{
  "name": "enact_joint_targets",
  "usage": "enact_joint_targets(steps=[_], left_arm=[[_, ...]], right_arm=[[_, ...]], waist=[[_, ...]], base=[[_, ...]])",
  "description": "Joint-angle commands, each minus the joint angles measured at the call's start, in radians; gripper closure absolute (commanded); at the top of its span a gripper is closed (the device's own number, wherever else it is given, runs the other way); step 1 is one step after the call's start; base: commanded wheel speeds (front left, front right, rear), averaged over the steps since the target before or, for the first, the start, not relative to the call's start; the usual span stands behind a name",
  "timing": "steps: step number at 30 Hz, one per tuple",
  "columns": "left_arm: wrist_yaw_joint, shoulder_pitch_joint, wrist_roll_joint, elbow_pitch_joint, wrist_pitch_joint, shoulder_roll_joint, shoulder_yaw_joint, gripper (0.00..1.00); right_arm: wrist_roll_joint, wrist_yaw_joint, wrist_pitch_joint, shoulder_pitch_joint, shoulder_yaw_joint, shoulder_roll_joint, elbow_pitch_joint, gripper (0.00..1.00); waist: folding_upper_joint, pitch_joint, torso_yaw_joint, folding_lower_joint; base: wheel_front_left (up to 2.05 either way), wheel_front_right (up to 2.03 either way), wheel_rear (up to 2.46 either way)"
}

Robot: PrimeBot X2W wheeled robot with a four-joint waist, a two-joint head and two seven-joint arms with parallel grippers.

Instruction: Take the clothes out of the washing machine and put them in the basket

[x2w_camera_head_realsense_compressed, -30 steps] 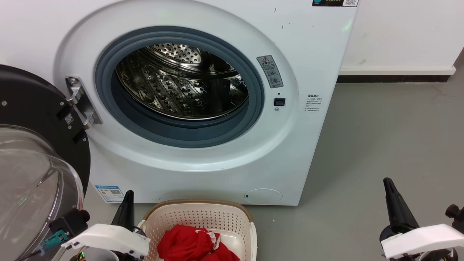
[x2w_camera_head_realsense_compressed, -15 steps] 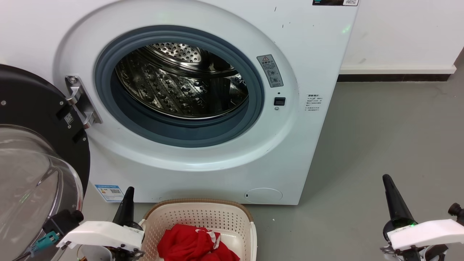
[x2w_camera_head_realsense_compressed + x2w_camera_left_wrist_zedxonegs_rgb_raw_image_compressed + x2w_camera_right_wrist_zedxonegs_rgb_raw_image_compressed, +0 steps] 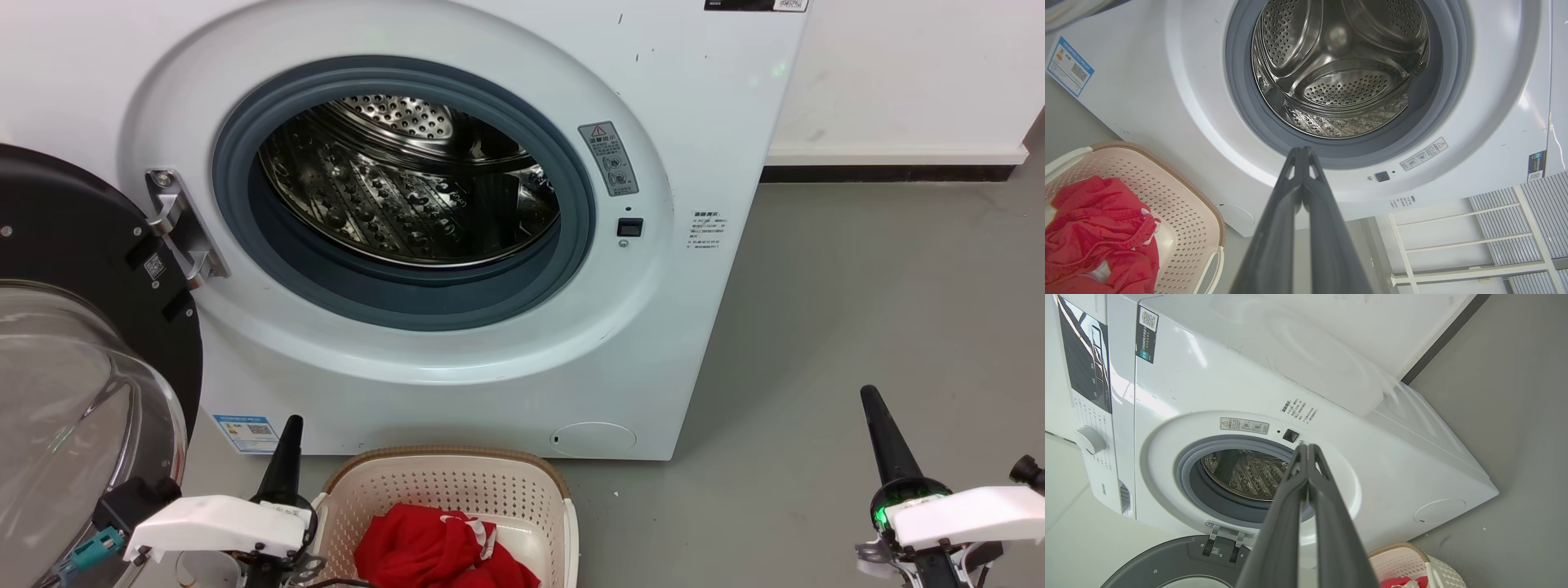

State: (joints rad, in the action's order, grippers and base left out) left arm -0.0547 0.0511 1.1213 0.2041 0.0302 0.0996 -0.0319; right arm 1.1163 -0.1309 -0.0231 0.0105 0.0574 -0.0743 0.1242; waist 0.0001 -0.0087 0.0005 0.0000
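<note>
The white washing machine point(image 3: 457, 392) stands before me with its porthole open, and the part of the steel drum point(image 3: 408, 180) I see holds no clothes. On the floor in front sits the cream basket point(image 3: 457, 486) with the red clothes point(image 3: 441, 551) bunched inside. My left gripper point(image 3: 291, 425) is shut with nothing in it, just left of the basket's rim. Out on the floor to the right, my right gripper point(image 3: 868, 396) is shut too, holding nothing. In the left wrist view the basket point(image 3: 1180, 204) and clothes point(image 3: 1098, 228) lie lower left of the fingers point(image 3: 1302, 171).
The black-framed glass door point(image 3: 73, 343) hangs open at the left, close beside my left arm. Grey floor point(image 3: 857, 310) stretches to the right of the machine up to a white wall with a dark skirting. A white shelf frame point(image 3: 1474, 241) appears in the left wrist view.
Both arms have hardly moved. Basket, clothes and machine stay put.
</note>
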Motion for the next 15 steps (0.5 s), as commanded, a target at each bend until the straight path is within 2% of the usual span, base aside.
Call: enact_joint_targets(steps=[1,15], left_arm=[[-0.009,0.027,0.031,-0.004,0.006,-0.002,-0.008,1.00],[-0.028,0.037,0.155,0.008,0.028,-0.015,-0.030,1.00]], right_arm=[[0.035,0.000,-0.004,0.026,0.003,-0.007,0.001,1.00],[0.168,0.000,-0.019,0.047,0.007,-0.006,0.033,1.00]], waist=[[-0.0001,0.000,0.000,0.0000],[-0.0001,0.003,0.000,0.0000]], base=[[0.00,0.00,0.00],[0.00,0.00,0.00]])
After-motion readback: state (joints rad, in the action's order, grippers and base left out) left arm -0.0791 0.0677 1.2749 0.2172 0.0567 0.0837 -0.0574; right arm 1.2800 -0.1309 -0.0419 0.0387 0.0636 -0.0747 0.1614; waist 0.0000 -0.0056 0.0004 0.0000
